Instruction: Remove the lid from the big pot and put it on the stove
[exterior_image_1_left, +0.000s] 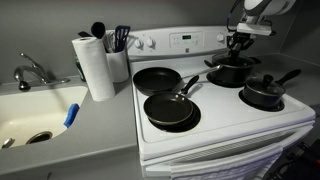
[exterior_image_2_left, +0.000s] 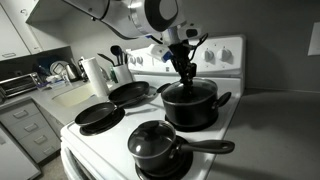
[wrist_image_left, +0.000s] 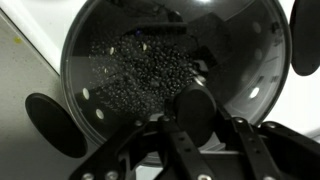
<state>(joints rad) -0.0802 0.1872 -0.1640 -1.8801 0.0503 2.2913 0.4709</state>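
The big pot (exterior_image_1_left: 228, 75) stands on the back burner of the white stove (exterior_image_1_left: 215, 125). It is wide and black, and it also shows in an exterior view (exterior_image_2_left: 190, 112). Both short side handles show in the wrist view. The clear glass lid (wrist_image_left: 150, 60) lies over the pot, and dark contents show through it. My gripper (wrist_image_left: 197, 118) comes down from above in both exterior views (exterior_image_1_left: 238, 42) (exterior_image_2_left: 185, 62). Its two fingers are closed on either side of the lid's dark centre knob (wrist_image_left: 195, 105).
Two black frying pans (exterior_image_1_left: 157, 78) (exterior_image_1_left: 170, 108) sit on the other burners. A lidded long-handled saucepan (exterior_image_1_left: 265, 93) (exterior_image_2_left: 155, 145) sits in front of the big pot. A paper towel roll (exterior_image_1_left: 95, 65), a utensil holder (exterior_image_1_left: 118, 62) and a sink (exterior_image_1_left: 35, 115) are on the counter beside the stove.
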